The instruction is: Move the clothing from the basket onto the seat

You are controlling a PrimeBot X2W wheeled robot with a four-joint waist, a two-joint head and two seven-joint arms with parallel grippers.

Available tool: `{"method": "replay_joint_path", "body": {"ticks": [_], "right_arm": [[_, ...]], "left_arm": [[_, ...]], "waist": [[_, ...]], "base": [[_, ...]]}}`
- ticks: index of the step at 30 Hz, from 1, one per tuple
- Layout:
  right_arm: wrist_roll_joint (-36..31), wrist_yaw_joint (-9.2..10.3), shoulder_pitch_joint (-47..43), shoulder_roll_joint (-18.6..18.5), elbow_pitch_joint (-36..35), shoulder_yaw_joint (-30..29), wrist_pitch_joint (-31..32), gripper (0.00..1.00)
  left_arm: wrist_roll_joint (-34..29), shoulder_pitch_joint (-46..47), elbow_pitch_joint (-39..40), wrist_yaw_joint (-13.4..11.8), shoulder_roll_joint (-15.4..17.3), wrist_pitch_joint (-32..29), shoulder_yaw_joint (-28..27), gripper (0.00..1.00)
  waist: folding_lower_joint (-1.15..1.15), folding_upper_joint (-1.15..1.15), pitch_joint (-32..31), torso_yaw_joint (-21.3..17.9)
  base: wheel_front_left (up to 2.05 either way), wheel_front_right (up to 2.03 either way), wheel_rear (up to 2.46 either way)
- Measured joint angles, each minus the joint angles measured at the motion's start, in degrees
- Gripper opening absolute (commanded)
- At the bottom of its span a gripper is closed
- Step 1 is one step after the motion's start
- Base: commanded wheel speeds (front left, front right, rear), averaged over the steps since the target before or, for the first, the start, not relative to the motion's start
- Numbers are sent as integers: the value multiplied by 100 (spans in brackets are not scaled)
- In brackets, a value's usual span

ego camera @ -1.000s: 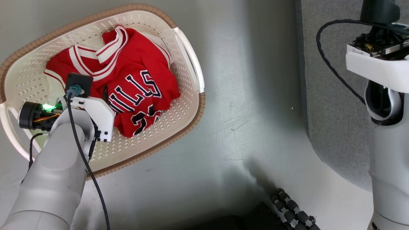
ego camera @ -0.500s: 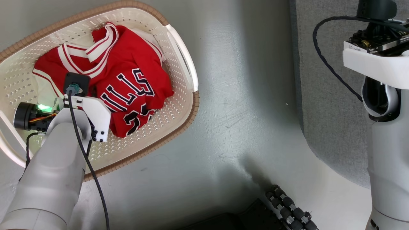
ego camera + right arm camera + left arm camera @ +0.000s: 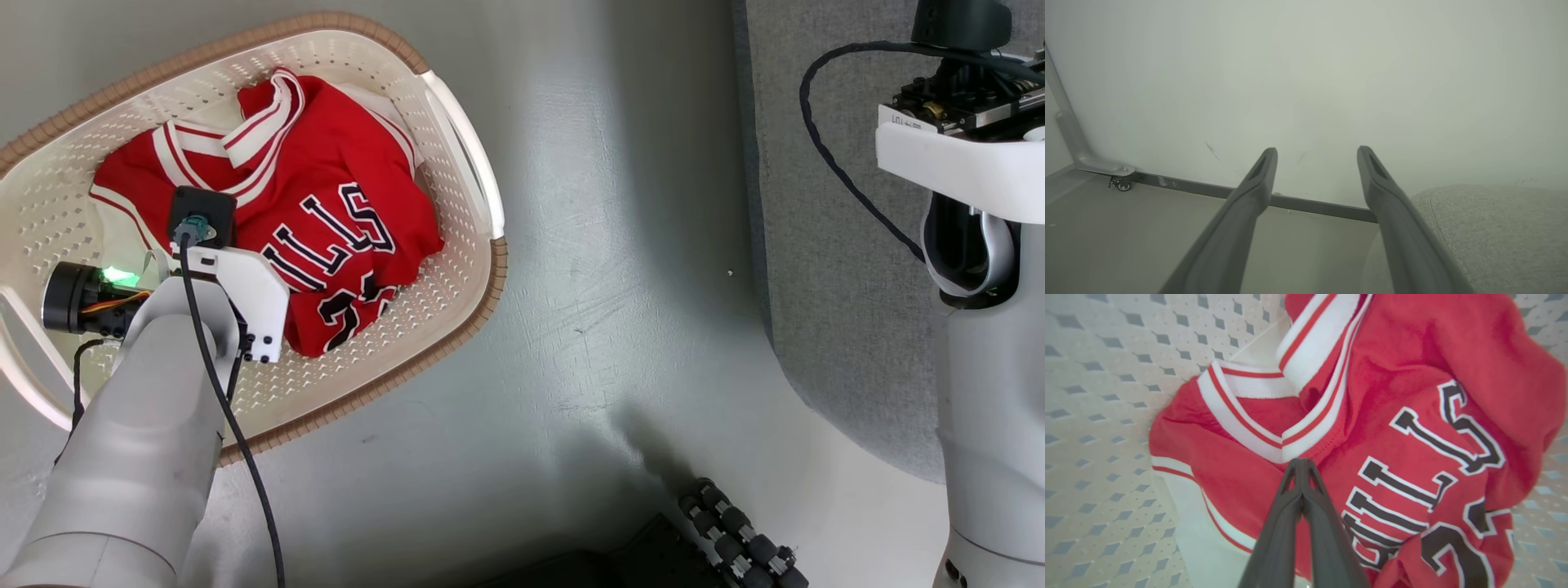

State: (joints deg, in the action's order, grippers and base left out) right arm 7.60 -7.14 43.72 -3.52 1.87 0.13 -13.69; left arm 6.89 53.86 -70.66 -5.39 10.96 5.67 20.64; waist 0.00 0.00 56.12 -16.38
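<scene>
Two dark fingers of the left gripper [image 3: 1300, 473] pressed together, tips at the white-striped V-neck of the red "BULLS" clothing [image 3: 1412, 416], one heap inside one cream perforated plastic basket [image 3: 1094, 416]; head view adds its brown woven rim [image 3: 367, 394]; right gripper [image 3: 1316, 163] spread wide, one grey fabric seat [image 3: 1494, 228] just right of its fingers.
</scene>
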Motion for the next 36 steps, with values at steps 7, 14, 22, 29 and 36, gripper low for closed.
{"method": "replay_joint_path", "body": {"ticks": [7,14,22,29,36], "right_arm": [[55,0,1,9,71,-15,-26,100],[97,0,4,12,172,-24,-59,100],[97,0,4,12,244,-53,-76,100],[86,0,3,12,334,-78,-77,100],[-29,0,-6,-16,415,-108,-78,100]], "left_arm": [[65,-13,46,1,13,271,-54,0],[166,-83,231,3,74,633,-116,0],[207,-183,648,12,33,839,-156,0],[208,-307,1200,35,-81,864,-155,0],[225,-352,2312,-23,-165,881,-267,0]], "waist": [[0,0,-62,38],[0,0,-150,87],[0,0,-317,164],[0,0,-521,267],[0,0,-762,408]], "base": [[0,0,0],[0,0,0],[0,0,0],[0,0,0],[0,0,0]]}}
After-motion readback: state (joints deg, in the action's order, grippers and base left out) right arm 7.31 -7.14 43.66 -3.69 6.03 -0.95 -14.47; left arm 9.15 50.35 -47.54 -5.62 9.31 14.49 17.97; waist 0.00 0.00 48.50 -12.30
